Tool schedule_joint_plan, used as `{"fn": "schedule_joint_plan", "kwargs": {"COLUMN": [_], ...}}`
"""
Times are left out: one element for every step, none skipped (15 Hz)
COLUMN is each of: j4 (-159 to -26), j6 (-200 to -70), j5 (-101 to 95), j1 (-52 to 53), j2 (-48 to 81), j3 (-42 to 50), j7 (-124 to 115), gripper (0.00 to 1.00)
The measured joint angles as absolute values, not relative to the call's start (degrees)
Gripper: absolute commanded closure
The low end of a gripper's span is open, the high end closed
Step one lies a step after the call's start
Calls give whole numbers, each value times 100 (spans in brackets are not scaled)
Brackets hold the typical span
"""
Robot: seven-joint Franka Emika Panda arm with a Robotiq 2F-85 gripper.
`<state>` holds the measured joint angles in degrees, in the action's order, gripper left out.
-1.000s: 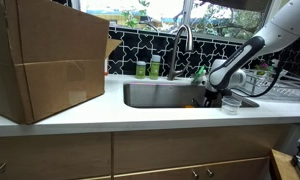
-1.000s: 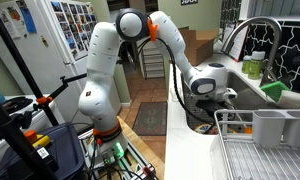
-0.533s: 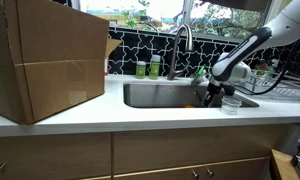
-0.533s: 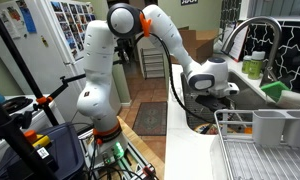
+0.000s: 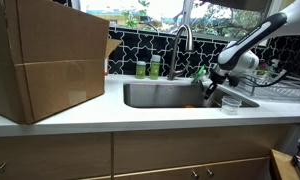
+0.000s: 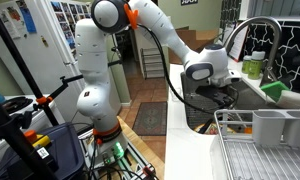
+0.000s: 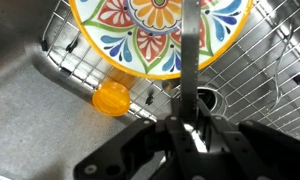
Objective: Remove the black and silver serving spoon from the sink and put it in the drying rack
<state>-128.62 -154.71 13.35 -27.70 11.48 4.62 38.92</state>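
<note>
The gripper (image 7: pixel 193 130) is pinching the serving spoon (image 7: pixel 191 50) by its silver handle, holding it over a colourful plate (image 7: pixel 140 25) in the sink (image 7: pixel 40 140).

Daylight coming in through the window (image 5: pixel 160 12) above the counter where I am working, black tiled backsplash (image 5: pixel 130 45) running beneath it, white countertop (image 5: pixel 140 118) lying over wooden cabinets (image 5: pixel 160 155), big cardboard box (image 5: pixel 45 60) sitting on top, patterned rug (image 6: pixel 150 118) lying on the tiled floor (image 6: pixel 140 92), photo-covered refrigerator (image 6: pixel 40 30) standing nearby.
</note>
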Motion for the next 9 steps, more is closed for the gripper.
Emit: {"fn": "schedule_joint_plan", "kwargs": {"j4": [-12901, -12943, -12978, -13004, -13036, -13063, -13079, -13086, -13090], "j6": [-15466, -15463, -15463, -15463, -15463, -15463, -15463, -15463, -15463], "j5": [1334, 1331, 1326, 1325, 1325, 1325, 1325, 1325, 1325], "j1": [-2746, -2715, -2667, -2628, -2607, -2596, -2592, -2591, -2590], "j2": [1031, 920, 820, 744, 687, 658, 648, 648, 648], "j3": [500, 543, 596, 634, 651, 657, 659, 660, 660], "j7": [3896, 3896, 3896, 3896, 3896, 3896, 3896, 3896, 3896], "gripper": [95, 81, 81, 81, 81, 81, 81, 81, 81]}}
